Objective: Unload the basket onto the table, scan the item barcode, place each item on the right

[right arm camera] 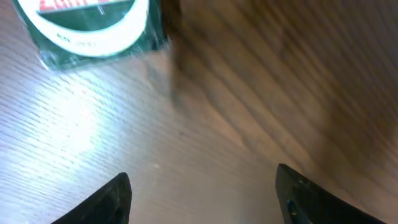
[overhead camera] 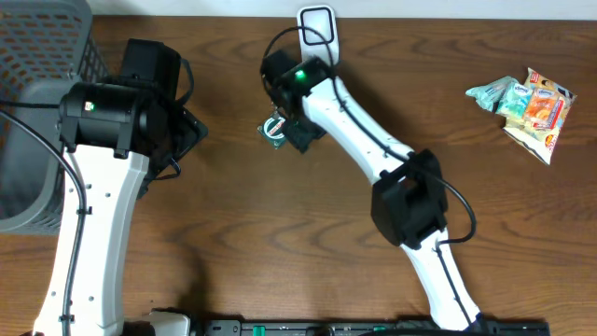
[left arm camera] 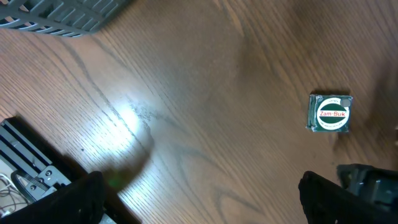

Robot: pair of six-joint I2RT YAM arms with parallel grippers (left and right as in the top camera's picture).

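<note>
Two arms [overhead camera: 98, 215] [overhead camera: 359, 126], one tin [overhead camera: 273, 131], two packets [overhead camera: 539, 114] [overhead camera: 491, 93], one basket [overhead camera: 42, 42]

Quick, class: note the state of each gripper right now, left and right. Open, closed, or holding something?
Left gripper: open, holding nothing.
Right gripper: open, holding nothing; the green tin lies just ahead, not gripped.
</note>
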